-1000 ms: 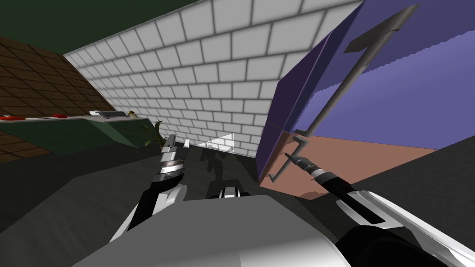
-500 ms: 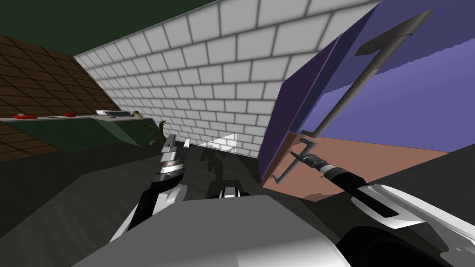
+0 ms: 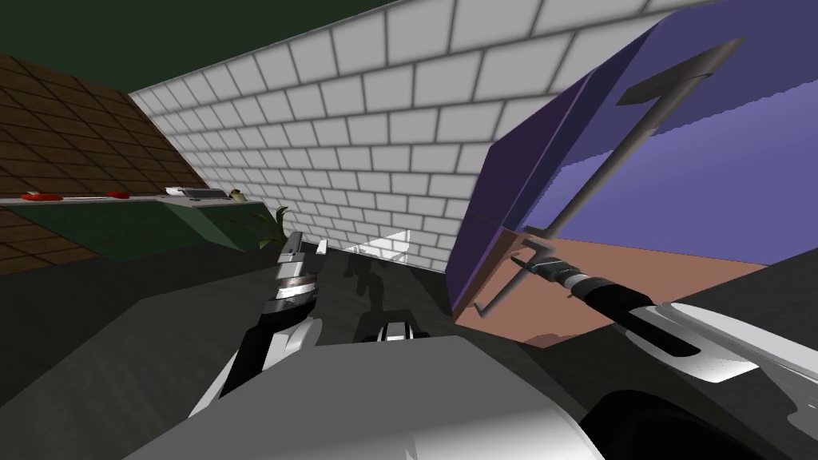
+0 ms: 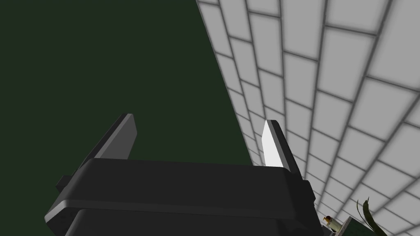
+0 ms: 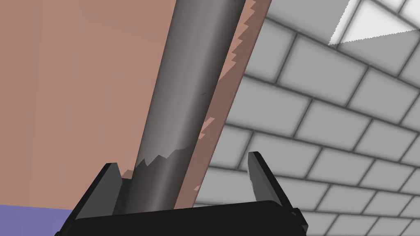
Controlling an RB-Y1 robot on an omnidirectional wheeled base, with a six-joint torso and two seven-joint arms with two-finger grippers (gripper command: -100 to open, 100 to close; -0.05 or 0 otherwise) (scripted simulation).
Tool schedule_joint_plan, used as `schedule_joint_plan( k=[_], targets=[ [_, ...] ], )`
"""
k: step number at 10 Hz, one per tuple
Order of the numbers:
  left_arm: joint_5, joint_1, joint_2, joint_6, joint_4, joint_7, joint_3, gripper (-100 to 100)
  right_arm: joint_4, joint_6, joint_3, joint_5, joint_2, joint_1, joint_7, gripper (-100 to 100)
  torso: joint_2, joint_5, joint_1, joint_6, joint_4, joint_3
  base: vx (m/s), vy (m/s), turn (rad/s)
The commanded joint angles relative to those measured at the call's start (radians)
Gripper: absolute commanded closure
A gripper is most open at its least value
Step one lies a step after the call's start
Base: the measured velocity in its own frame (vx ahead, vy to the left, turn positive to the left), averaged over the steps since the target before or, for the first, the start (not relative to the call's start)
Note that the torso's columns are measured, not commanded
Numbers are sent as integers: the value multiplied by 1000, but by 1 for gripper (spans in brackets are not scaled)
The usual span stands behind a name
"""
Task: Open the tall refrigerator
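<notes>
Grey handle bar [image 5: 192,82] inside the spread right pincer [image 5: 181,160], against pink door [image 5: 78,90].

The head view looks steeply down and forward, rolled, taking in the brick wall [image 3: 383,144] and the refrigerator [image 3: 687,184] within arm's reach. The left wrist view faces along the left gripper [image 4: 199,119], up the same wall. The right wrist view sits very close to the refrigerator's lower handle [image 5: 192,82], with that wall beside it.

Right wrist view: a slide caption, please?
Open right end effector straddles the grey handle bar on the pink door.
</notes>
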Motion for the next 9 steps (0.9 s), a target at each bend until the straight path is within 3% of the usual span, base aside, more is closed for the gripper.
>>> schedule_joint_plan(
  k=[1, 6, 9],
  targets=[
    [0, 0, 0, 0, 0, 0, 0, 0, 37, 49, -65, 26, -70, 42, 45, -100, -2, -1, -2, 1, -1, -1, 10, 69, -17],
    [0, 0, 0, 0, 0, 0, 0, 0, 121, 130, -157, 74, -196, 94, 127, -100, 0, -4, -6, 1, -1, 0, 4, 56, -16],
    [0, 0, 0, 0, 0, 0, 0, 0, 125, 131, -161, 75, -198, 96, 129, -100, -1, -4, -7, 1, -1, 0, 6, 29, -4]
  ],
)
